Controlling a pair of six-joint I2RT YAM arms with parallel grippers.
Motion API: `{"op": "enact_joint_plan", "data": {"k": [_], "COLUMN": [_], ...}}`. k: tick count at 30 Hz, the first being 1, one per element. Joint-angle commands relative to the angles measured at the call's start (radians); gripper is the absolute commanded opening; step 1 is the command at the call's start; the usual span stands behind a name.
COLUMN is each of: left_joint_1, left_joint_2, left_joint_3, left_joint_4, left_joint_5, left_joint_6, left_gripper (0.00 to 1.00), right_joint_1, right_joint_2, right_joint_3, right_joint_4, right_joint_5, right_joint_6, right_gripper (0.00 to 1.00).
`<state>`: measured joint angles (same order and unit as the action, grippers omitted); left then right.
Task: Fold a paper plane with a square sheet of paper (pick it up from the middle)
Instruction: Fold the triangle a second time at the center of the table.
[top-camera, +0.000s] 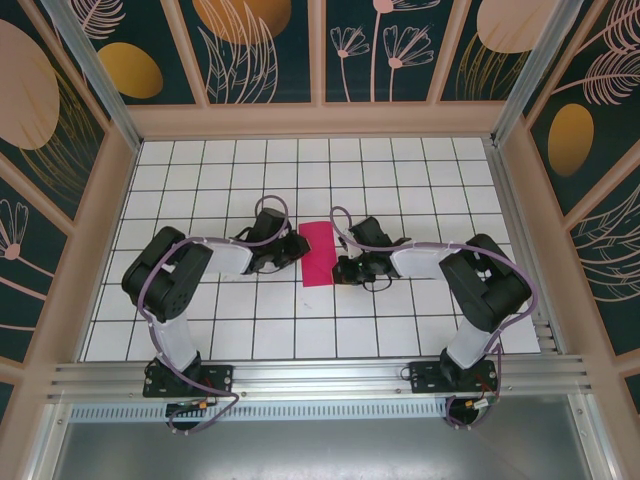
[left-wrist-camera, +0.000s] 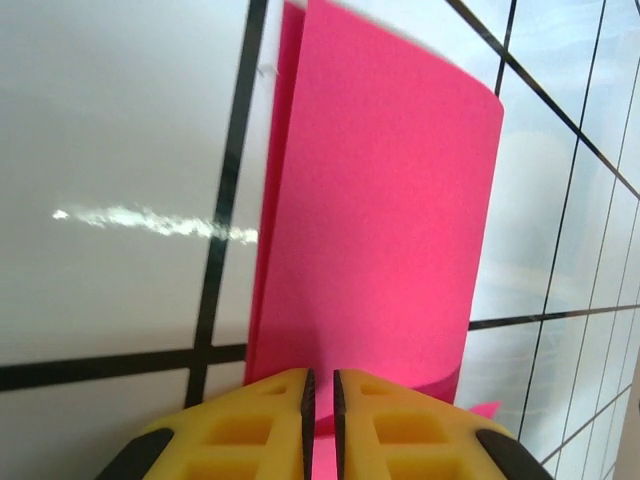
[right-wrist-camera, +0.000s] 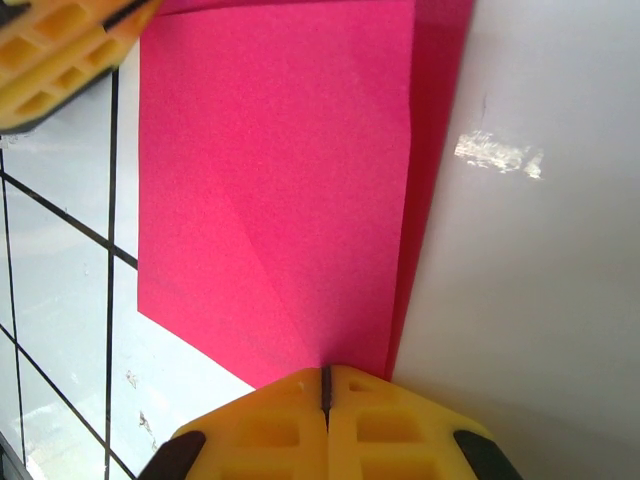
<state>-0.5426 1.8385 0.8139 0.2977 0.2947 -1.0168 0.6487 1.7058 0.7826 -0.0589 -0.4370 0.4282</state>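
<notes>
Pink and folded over on itself, your sheet of paper (top-camera: 318, 254) (left-wrist-camera: 380, 220) (right-wrist-camera: 280, 190) lies on the white grid table (top-camera: 400, 180), between both arms. Your left gripper (top-camera: 300, 247) (left-wrist-camera: 322, 400) has its fingers part open at the sheet's left edge, not yet closed on it. Your right gripper (top-camera: 345, 268) (right-wrist-camera: 325, 385) is pressed fully together at the right edge; it pinches the paper.

The desk (top-camera: 190, 170) is a white surface ruled into square tiles by black lines, with walls on its left, right and far sides. An aluminium rail (top-camera: 320, 378) runs along its near edge. Near the middle lies the square sheet of paper (top-camera: 319, 254), magenta-pink, folded double into a narrow strip running near to far.
</notes>
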Motion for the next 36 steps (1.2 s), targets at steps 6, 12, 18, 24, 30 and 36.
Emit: {"op": "enact_joint_plan", "data": {"k": [6,12,18,24,30,36], "left_joint_1": [0.038,0.035,-0.027,-0.111,-0.133,-0.133], "left_joint_2": [-0.046,-0.184,-0.218,-0.15,-0.06,-0.029], "left_joint_3": [0.053,0.027,-0.048,-0.049,-0.039,0.003], "left_joint_4": [-0.112,-0.084,-0.02,0.017,0.05,-0.001], "left_joint_5": [-0.08,-0.038,0.021,0.07,0.093,0.0], "left_joint_6": [0.109,0.111,0.044,-0.016,-0.049,-0.021], "left_gripper": [0.18,0.19,0.18,0.16,0.15,0.14], "right_joint_1": [-0.01,-0.009,-0.009,-0.009,-0.01,-0.01], "right_joint_2": [0.055,0.056,0.056,0.058,0.06,0.057], "right_joint_3": [-0.046,-0.045,-0.046,-0.043,-0.042,-0.048], "right_joint_4": [-0.121,-0.114,-0.108,-0.106,-0.105,-0.106], "right_joint_5": [0.076,0.069,0.066,0.06,0.061,0.058], "right_joint_6": [0.017,0.023,0.03,0.032,0.034,0.027], "right_gripper": [0.05,0.04,0.02,0.0,0.0,0.0]}}
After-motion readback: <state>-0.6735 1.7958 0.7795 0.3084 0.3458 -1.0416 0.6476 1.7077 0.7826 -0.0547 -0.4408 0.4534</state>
